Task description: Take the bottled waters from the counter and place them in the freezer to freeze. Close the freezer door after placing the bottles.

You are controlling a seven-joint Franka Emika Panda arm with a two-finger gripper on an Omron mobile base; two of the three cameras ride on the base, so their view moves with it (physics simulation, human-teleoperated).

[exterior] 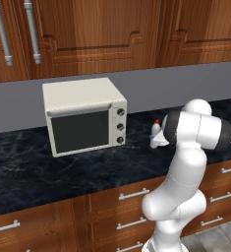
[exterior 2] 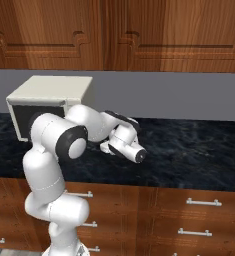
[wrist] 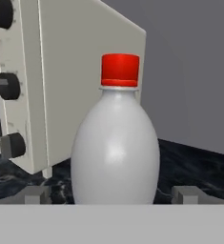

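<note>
A long black marble-patterned counter (exterior: 48,162) with white veining runs across the middle of the left base view, above brown wooden drawers (exterior: 131,206) with silver bar handles. A cream toaster oven (exterior: 85,115) stands on it at centre left of the frame, its dark glass door and three knobs facing forward. Just to its right, at centre right of the frame, a clear-grey bottle with a red cap (exterior: 157,132) stands upright on the worktop; in the hand view it rises at centre frame, apart from the oven's side wall
</note>
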